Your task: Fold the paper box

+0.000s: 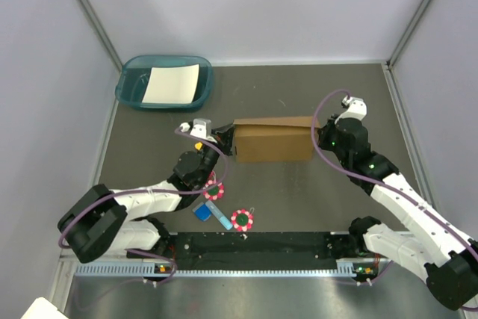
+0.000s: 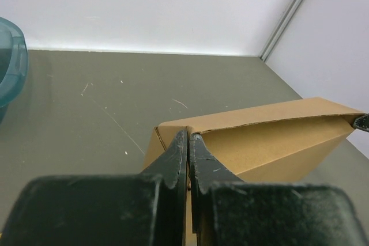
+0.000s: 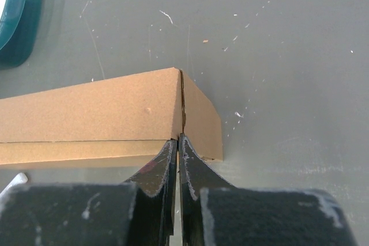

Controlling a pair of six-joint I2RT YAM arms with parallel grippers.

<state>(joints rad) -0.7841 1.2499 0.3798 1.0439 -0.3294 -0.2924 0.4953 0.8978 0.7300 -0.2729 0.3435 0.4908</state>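
Paper box [image 1: 272,140]: stood nearly formed. Your left gripper [image 2: 188,136] and right gripper [image 3: 177,139]: both closed, empty, tips against opposite ends, likely pressing end flaps home.

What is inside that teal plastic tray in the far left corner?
A white paper sheet lies in the teal plastic tray, covering most of its floor; a bare strip shows on the left. Anything under the sheet is hidden.
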